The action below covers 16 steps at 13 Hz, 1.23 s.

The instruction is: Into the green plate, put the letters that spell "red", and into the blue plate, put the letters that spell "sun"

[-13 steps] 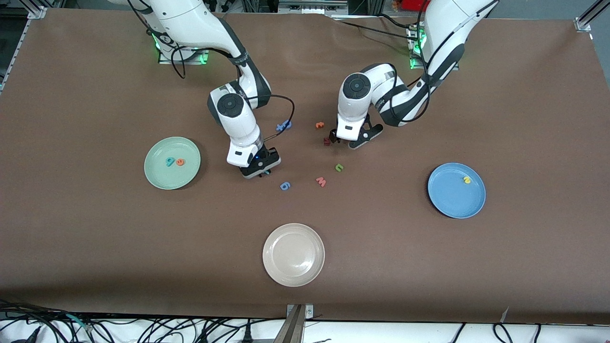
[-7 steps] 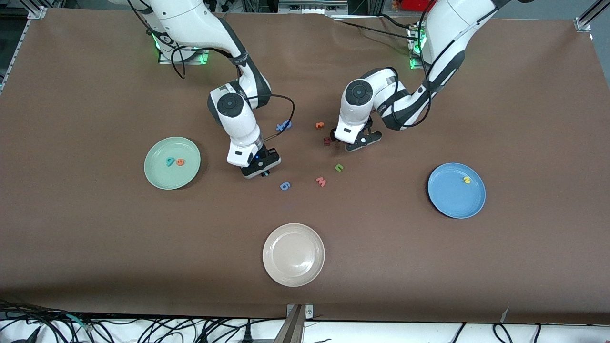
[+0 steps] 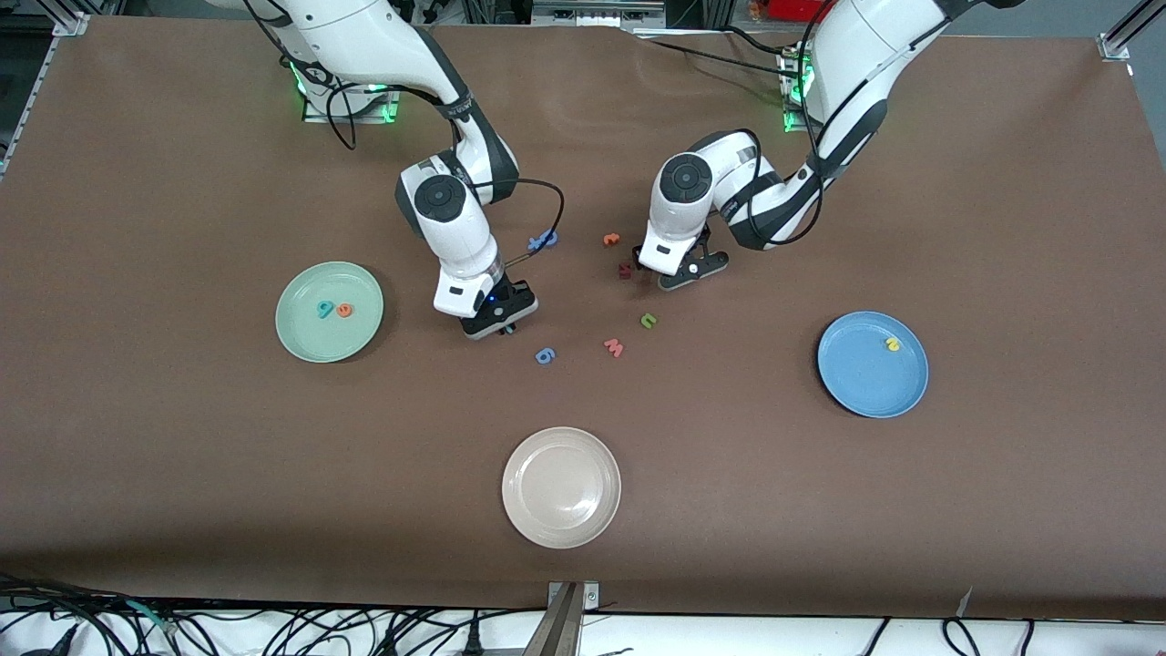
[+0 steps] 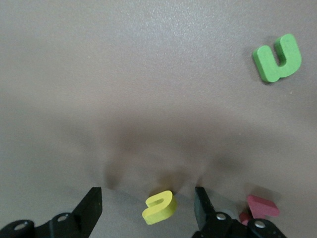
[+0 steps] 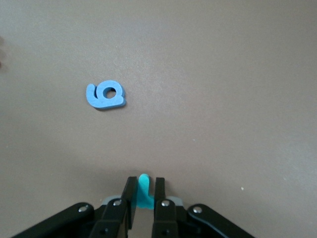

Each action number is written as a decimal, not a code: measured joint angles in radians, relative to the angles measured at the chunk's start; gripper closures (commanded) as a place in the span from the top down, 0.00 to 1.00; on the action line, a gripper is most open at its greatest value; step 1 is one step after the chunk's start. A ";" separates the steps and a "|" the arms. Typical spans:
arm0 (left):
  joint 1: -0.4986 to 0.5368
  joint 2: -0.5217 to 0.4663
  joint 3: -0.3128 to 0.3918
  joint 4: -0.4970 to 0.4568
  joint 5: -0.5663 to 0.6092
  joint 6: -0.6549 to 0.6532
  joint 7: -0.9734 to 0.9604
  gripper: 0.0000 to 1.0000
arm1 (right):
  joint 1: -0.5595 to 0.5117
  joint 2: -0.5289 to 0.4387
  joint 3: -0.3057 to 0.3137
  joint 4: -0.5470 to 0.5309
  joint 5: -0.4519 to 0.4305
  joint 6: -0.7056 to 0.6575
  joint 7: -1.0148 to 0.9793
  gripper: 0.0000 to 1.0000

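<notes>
The green plate (image 3: 301,330) holds a teal "d" (image 3: 324,310) and an orange "e" (image 3: 344,311). A yellow "s" (image 3: 893,344) lies in the blue plate (image 3: 861,383). My right gripper (image 3: 499,324) (image 5: 145,182), low over the cloth beside the green plate, is shut on the small teal "r" (image 5: 143,192). My left gripper (image 3: 679,273) (image 4: 147,193) is down at the table near the middle, open, its fingers (image 4: 92,206) on either side of the small yellow blocky letter (image 4: 159,207). The green arch letter (image 3: 648,320) (image 4: 277,58) lies nearer the camera.
A dark red letter (image 3: 625,270) (image 4: 261,207) lies right beside the left gripper. An orange letter (image 3: 611,240), two blue letters (image 3: 542,240) (image 3: 544,355) and a pink "w" (image 3: 614,347) are scattered mid-table. A cream-white plate (image 3: 561,487) sits nearest the camera.
The left gripper shifted slightly toward its base and settled over the yellow letter, jaws starting to narrow. The right gripper finished closing on the teal "r" and barely moved.
</notes>
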 measured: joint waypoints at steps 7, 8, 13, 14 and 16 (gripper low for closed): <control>0.001 0.003 -0.002 0.013 -0.029 0.011 -0.001 0.46 | -0.002 -0.129 -0.141 0.006 0.000 -0.345 -0.101 0.08; 0.001 0.005 -0.002 0.014 -0.029 0.011 -0.001 0.45 | -0.003 -0.132 -0.159 0.005 0.000 -0.378 -0.130 0.08; 0.001 0.010 -0.003 0.020 -0.030 0.013 -0.001 0.32 | -0.002 -0.133 -0.182 0.002 0.000 -0.406 -0.180 0.08; 0.002 0.011 -0.003 0.022 -0.030 0.014 -0.001 0.32 | -0.002 -0.133 -0.182 0.002 0.000 -0.406 -0.181 0.08; 0.002 0.012 -0.004 0.023 -0.031 0.014 -0.001 0.30 | -0.001 -0.133 -0.200 0.002 0.000 -0.413 -0.196 0.08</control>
